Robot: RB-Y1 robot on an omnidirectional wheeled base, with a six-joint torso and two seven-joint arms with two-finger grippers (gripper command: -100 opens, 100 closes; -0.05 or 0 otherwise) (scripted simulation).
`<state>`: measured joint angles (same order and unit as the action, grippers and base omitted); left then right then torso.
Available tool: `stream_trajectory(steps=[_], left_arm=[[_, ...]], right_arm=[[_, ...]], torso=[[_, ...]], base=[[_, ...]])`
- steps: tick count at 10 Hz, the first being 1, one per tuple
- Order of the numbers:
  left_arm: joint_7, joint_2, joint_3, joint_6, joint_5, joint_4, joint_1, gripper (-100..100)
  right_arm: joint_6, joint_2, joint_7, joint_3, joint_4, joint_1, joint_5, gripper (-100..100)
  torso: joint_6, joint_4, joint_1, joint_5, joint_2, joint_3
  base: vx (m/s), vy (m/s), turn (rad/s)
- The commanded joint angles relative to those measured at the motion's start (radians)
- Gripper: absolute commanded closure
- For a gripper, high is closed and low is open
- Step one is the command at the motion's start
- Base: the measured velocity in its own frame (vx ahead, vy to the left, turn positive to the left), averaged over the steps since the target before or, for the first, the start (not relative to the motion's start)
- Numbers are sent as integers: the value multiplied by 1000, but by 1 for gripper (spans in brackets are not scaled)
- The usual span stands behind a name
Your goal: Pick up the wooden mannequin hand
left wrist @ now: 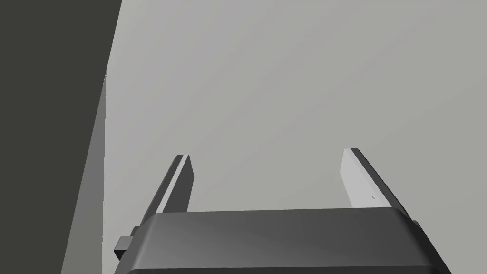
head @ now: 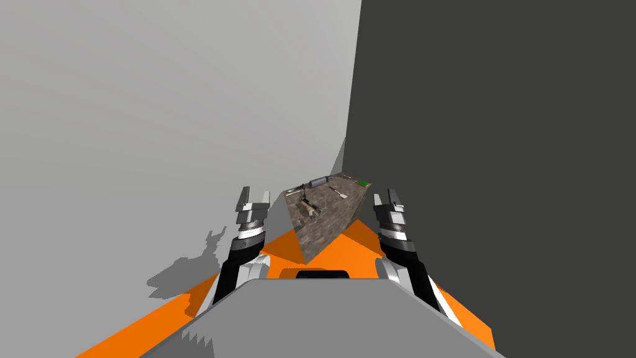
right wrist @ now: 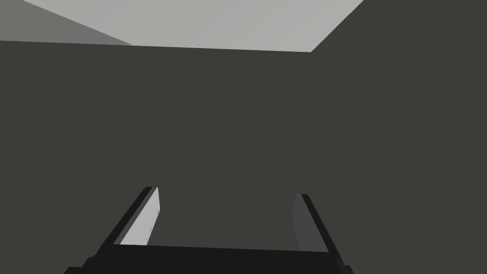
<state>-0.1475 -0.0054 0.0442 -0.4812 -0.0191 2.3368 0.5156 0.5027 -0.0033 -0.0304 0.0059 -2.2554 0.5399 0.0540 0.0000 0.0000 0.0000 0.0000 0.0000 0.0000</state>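
Two grippers are raised on either side of the table's near corner, and neither has anything in it. The left gripper has its blades spread about a third of its wrist picture apart, with only air between them. The right gripper is spread just as wide and touches nothing.

Both stand short of the table, which has a mottled brown top. The left gripper is off its left edge and the right gripper off its right edge, and both are higher than the top.

A small tan shape lies on the table's left part, toward the near corner. I take it for the mannequin hand, though it is too small to make out its fingers or how it is posed. Farther back on the table are a grey cylinder, a small white tool and a green patch at the far right corner. An orange floor runs under and around the table.

By my reading the step in hand is the approach, and the grasp has not begun. The left arm sits on the mannequin hand's side of the table, so it looks the likelier one to use. The next move would call for tipping that gripper down over the top, lining its blades across the tan shape, and lowering before closing.
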Motion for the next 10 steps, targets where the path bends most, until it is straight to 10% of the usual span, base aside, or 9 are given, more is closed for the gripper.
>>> stream_trajectory(steps=[1,10], left_arm=[[-22,48,5,-9,6,-19,7,-100],[-216,244,23,-99,52,-213,91,-100]], right_arm=[[0,0,0,0,0,0,0,0],[0,0,0,0,0,0,0,0]], torso=[[0,0,0,0,0,0],[0,1,6,2,2,2]], base=[[-17,51,-5],[-41,101,-58]])
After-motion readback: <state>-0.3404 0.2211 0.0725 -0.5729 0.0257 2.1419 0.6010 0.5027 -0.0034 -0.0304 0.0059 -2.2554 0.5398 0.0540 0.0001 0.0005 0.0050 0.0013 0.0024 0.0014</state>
